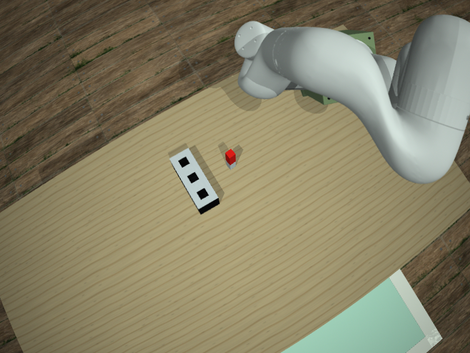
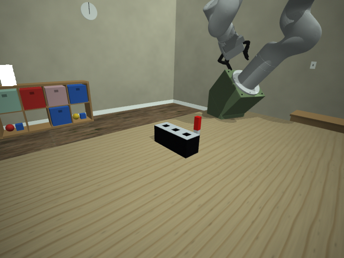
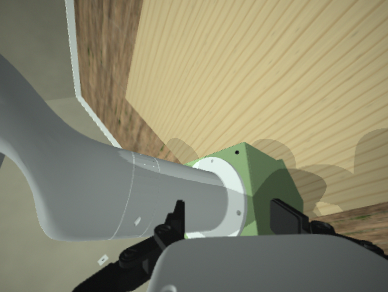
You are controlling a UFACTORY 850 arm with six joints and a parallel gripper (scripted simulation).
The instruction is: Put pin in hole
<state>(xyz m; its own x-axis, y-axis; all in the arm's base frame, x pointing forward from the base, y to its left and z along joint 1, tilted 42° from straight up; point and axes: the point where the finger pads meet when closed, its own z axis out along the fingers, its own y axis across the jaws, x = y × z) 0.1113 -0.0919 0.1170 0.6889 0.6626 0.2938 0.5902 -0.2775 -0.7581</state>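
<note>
A black block [image 1: 194, 178] with a grey top and three square holes in a row lies on the light wooden table; it also shows in the exterior view [image 2: 177, 138]. The pin [image 1: 230, 158] stands upright beside it, red end up with a short grey lower part, and it shows behind the block's right end in the exterior view [image 2: 197, 124]. My gripper [image 2: 235, 56] is open and empty, high in the air above the arm's green base, far from the pin and block. In the wrist view the gripper's fingers frame the base; pin and block are out of sight there.
The green base pedestal [image 2: 231, 95] stands at the table's far edge, and the arm's big grey links [image 1: 364, 83] hang over that side. A pale green mat [image 1: 364, 323] lies off the near corner. A shelf with coloured bins [image 2: 45, 104] stands by the wall.
</note>
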